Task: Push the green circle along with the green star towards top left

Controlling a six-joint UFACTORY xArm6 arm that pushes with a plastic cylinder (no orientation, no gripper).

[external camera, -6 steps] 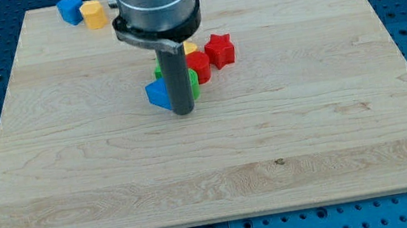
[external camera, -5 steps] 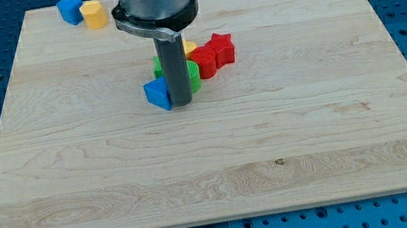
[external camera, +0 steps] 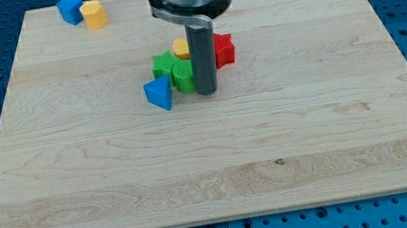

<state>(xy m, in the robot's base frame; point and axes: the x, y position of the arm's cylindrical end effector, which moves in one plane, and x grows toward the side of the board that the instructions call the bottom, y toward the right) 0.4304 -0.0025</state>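
The green circle (external camera: 183, 76) and the green star (external camera: 163, 62) sit side by side near the board's middle, star to the upper left of the circle. My tip (external camera: 207, 91) rests on the board just right of the green circle, close against it. The rod hides part of the red blocks behind it.
A blue triangle (external camera: 159, 95) lies just below-left of the green star. A yellow block (external camera: 181, 49) and a red star (external camera: 223, 49) lie above and right of the greens. A blue block (external camera: 70, 9) and a yellow block (external camera: 93, 14) sit at the wooden board's (external camera: 76, 191) top left.
My tip has moved right, from the left side of the green circle beside the blue triangle to the circle's right side. The blocks have hardly shifted.
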